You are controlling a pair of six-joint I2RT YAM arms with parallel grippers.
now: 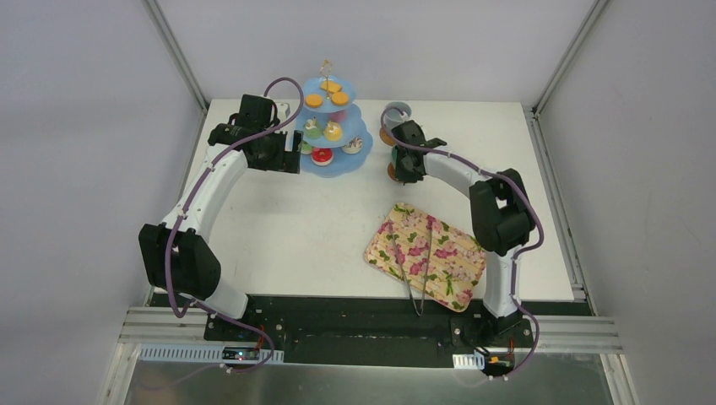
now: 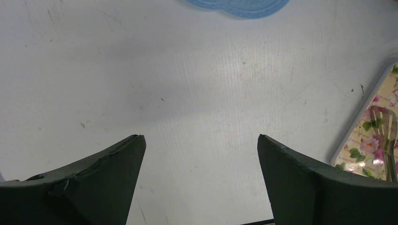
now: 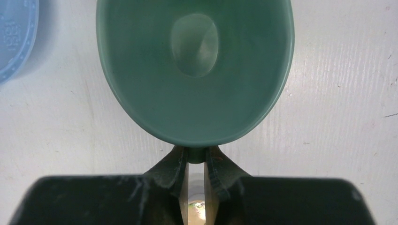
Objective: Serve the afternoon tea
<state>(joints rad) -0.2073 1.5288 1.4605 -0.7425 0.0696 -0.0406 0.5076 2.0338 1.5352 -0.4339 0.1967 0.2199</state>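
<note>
My right gripper [image 3: 196, 161] is clamped on the handle of the teal green plastic cup [image 3: 192, 70], which looks empty inside. To do this well, I judge, I should hold that thin handle firmly, carry the cup level, and set it squarely on a brown woven round coaster [image 1: 392, 172] with no twisting. My left gripper [image 2: 201, 154] stands wide apart over the white table [image 2: 187, 70]. The small toy sweets [image 1: 322, 156] sit on the pale blue three-tier stand [image 1: 338, 168] — just beside my left gripper, near my right one, on its left
</note>
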